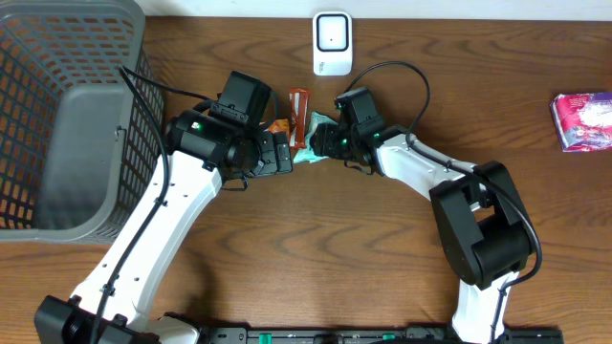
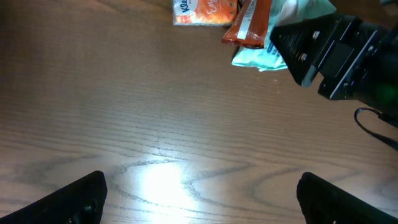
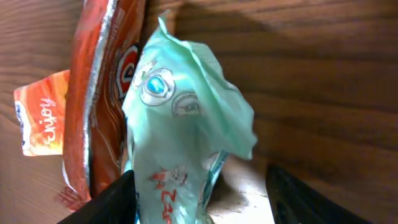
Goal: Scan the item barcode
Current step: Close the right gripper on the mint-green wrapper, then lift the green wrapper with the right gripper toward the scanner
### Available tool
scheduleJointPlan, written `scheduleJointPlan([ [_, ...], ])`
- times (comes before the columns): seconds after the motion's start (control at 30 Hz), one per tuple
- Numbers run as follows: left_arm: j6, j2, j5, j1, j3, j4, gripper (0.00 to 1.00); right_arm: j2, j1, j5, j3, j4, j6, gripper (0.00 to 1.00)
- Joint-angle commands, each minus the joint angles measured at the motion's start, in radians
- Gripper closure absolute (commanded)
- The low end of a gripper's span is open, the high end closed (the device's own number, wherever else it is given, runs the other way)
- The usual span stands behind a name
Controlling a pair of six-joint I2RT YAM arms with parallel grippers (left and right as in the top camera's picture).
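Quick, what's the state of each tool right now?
Left tool: open, nothing between its fingers.
Right tool: open, jaws either side of the green packet, not clamped on it.

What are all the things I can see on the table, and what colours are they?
table: one, brown wood, under everything
basket: one, grey, far-left corner
scanner: one, white with a dark window, top middle edge
pink packet: one, pink, alone at the right edge
red wrapper: one, red-orange, long, just below the scanner
orange packet: one, orange, small, left of the red wrapper
mint packet: one, pale green, crinkly, beside the red wrapper, between the right gripper's fingers
arms: two, white and black, reaching in from the bottom edge
left gripper: one, black, open, over bare wood near the packets
right gripper: one, black, open around the mint packet
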Motion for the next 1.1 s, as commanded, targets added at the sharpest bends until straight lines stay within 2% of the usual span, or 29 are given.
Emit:
scheduleJointPlan([
  [0.0, 0.006, 0.003, -0.006, 0.003, 0.003, -0.006, 0.02, 0.04, 0.013, 0.031, -0.008, -0.002, 0.021, 0.47],
  [0.1, 0.006, 0.003, -0.006, 0.003, 0.003, -0.006, 0.02, 0.04, 0.013, -0.01, -0.008, 0.018, 0.021, 0.68],
  [0.23, 0.006, 0.003, -0.006, 0.003, 0.003, -0.006, 0.02, 0.04, 0.01, -0.122, -0.008, 0.066, 0.021, 0.69],
  [0.27, 0.006, 0.003, -0.006, 0.003, 0.003, -0.006, 0.02, 0.04, 0.01, -0.137, -0.008, 0.075, 0.021, 0.71],
  [0.37, 0.006, 0.003, -0.006, 0.003, 0.003, -0.006, 0.02, 0.04, 0.011, -0.144, -0.008, 0.077, 0.021, 0.94],
  [0.4, 0.006, 0.003, -0.006, 0.003, 0.003, -0.006, 0.02, 0.039, 0.011, -0.146, -0.008, 0.073, 0.02, 0.98],
  [0.6, 0.006, 0.003, -0.006, 0.003, 0.003, -0.006, 0.02, -0.025, -0.016, -0.205, -0.004, -0.006, -0.066, 0.99],
  [0.83, 0.006, 0.003, -0.006, 0.003, 0.003, -0.006, 0.02, -0.255, -0.068, -0.18, -0.003, -0.229, -0.066, 0.99],
  [0.93, 0.006, 0.003, -0.006, 0.003, 0.003, -0.006, 0.02, -0.361, -0.068, -0.052, -0.003, -0.34, -0.066, 0.99],
  [1.07, 0.006, 0.003, -0.006, 0.003, 0.003, -0.006, 0.02, -0.478, -0.036, 0.26, -0.003, -0.503, -0.065, 0.98],
])
